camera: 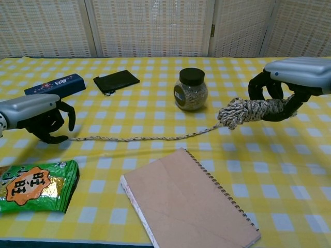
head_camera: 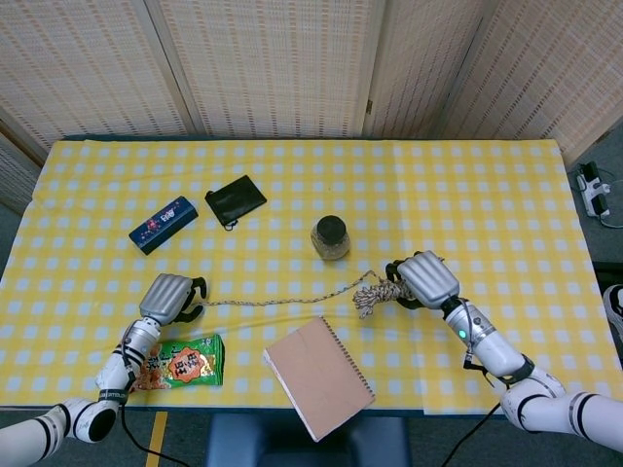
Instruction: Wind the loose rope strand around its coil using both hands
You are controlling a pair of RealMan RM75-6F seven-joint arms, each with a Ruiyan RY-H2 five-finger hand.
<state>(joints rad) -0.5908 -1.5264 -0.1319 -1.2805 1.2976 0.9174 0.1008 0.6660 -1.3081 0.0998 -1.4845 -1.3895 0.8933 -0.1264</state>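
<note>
Both hands are at the rope: the right hand (camera: 289, 85) grips the rope coil (camera: 248, 110) and holds it above the checked table (head_camera: 487, 195), just right of the jar (camera: 190, 89). From the coil the loose strand (camera: 145, 138) runs left across the cloth to the left hand (camera: 44, 116), whose fingers curl down over its far end; whether they actually pinch it is unclear. Notebook (camera: 189, 206) and snack packet (camera: 36, 185) lie nearer the front edge.

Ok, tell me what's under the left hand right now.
The left hand arches over the free end of the loose rope strand on the checkered tablecloth. Its curled fingers hide the tip, so an actual pinch can't be confirmed.
</note>
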